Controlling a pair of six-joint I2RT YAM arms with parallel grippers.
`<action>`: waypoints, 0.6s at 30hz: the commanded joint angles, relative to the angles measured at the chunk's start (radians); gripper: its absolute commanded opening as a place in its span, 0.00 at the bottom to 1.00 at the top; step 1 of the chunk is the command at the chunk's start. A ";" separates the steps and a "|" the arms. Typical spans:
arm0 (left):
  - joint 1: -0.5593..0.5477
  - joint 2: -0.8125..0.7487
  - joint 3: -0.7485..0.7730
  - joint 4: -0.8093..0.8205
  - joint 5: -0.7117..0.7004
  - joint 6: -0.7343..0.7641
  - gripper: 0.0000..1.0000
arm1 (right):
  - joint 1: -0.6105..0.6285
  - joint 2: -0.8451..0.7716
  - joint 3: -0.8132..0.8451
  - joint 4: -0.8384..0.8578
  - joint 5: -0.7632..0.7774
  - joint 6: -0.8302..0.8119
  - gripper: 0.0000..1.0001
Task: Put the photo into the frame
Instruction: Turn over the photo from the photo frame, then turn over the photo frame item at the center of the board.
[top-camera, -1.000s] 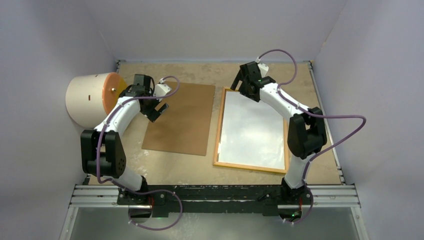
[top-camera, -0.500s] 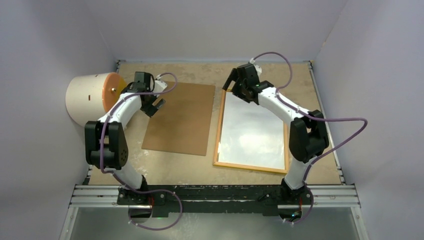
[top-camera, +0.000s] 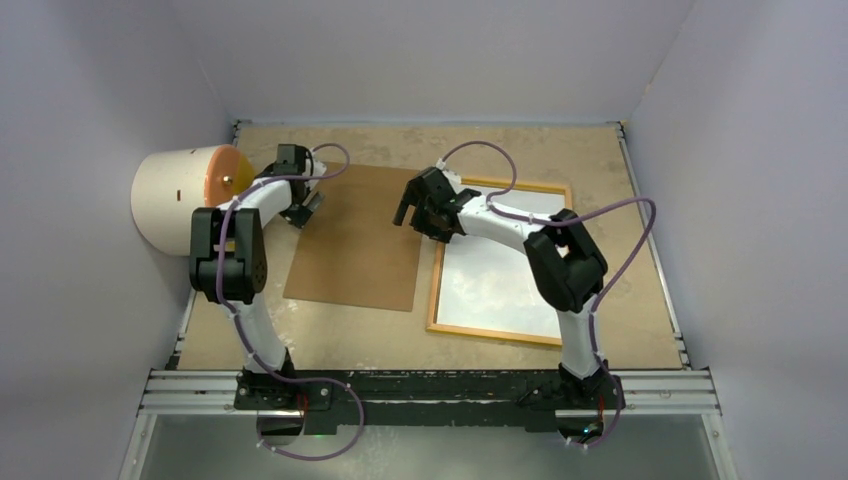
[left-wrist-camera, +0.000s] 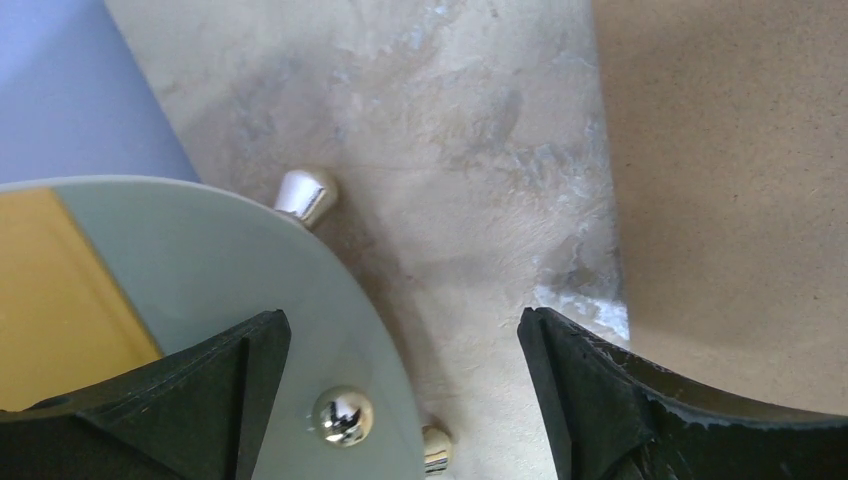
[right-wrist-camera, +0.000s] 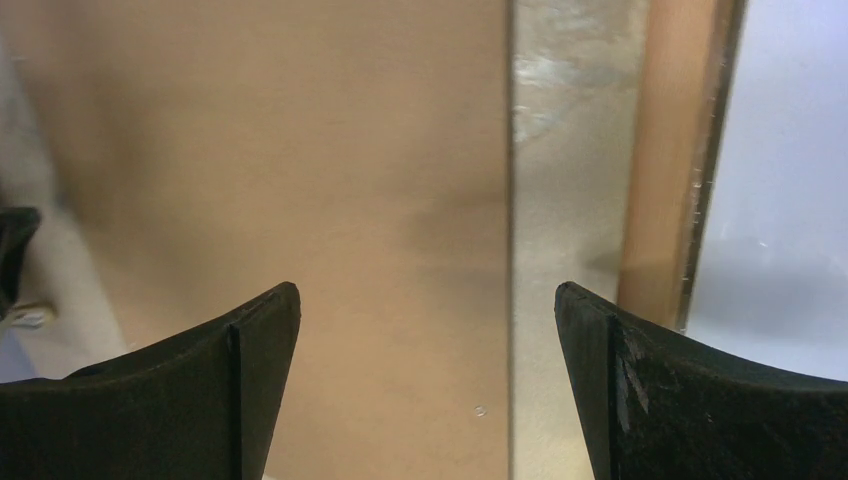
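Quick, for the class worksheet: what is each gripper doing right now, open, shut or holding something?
Left gripper: open, holding nothing.
Right gripper: open, holding nothing, over the edge of the brown board.

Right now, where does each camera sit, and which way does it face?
Top: above and behind the arms, looking down on the table; both arms show, with the left gripper and right gripper.
Left wrist: on the left arm, facing down; its own fingers show, over the drum and board.
Right wrist: on the right arm, facing down; its own fingers show, over the board and frame.
Shared: both wrist views show the board.
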 joint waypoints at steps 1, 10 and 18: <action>0.001 0.026 0.019 0.009 0.038 -0.049 0.93 | -0.003 0.022 0.039 -0.040 0.070 0.067 0.99; -0.008 0.062 -0.006 -0.074 0.207 -0.073 0.93 | -0.002 0.110 0.055 -0.035 0.051 0.096 0.98; -0.017 0.138 0.004 -0.144 0.287 -0.055 0.93 | -0.008 0.145 0.046 0.068 -0.141 0.194 0.97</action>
